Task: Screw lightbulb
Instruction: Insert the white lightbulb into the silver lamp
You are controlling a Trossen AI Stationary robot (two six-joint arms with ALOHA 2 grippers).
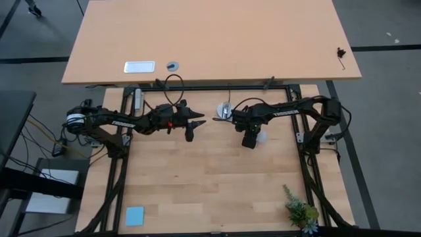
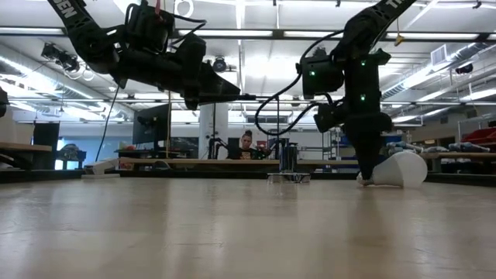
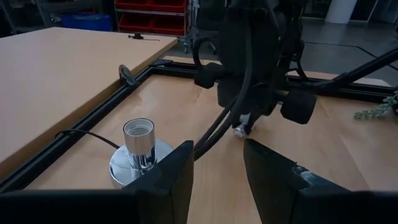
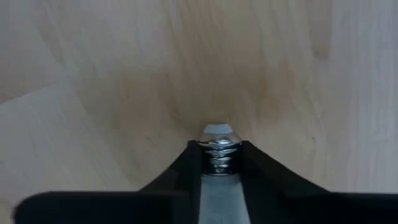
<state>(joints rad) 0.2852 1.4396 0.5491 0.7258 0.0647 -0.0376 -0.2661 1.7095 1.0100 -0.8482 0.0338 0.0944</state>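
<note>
Right wrist view gives us the clearest reason for the pose: our right tool [image 4: 221,163] has its two dark fingers narrowed onto the metal screw base of the lightbulb [image 4: 219,146], the threads showing between them and the base tip poking just past the fingertips over bare wood. We judge that we grip the base because the bulb lies on its side on the table [image 1: 197,191], and the narrow threaded end is easier to pinch than the round glass.

From the high view, the right tool [image 1: 252,139] points down at the table's right-centre, with the bulb's white globe [image 1: 262,137] showing just beside it. The low view agrees: the globe [image 2: 401,169] rests on the wood, touching the surface, with the right arm standing over its base end.

Our left tool [image 1: 195,122] hangs above the table, left of centre, fingers parted and holding nothing; in its wrist view the socket sits off to the left [image 3: 138,151], a chrome holder standing upright on its round disc with a black cord [image 3: 84,135] trailing off. We take it that the left arm waits there so it can steady the socket once the bulb arrives.

Holding the base has a cost, in our judgement: the threads we need to enter the socket are covered, so a regrip or a handover seems likely before any turning.
</note>
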